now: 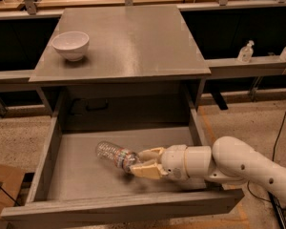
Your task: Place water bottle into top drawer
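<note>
The water bottle is a clear ribbed bottle lying sideways, its base pointing left, low inside the top drawer. The drawer is pulled wide open below the grey table. My gripper reaches in from the right on a white arm and is opening around the bottle's cap end, with tan fingers on either side. The cap is hidden between the fingers. The bottle is at or just above the drawer floor; I cannot tell if it touches.
A white bowl stands on the table's left side. Small pump-top bottles stand on a ledge at the right. The drawer's thick front panel runs below the gripper. A cardboard box lies on the floor at left.
</note>
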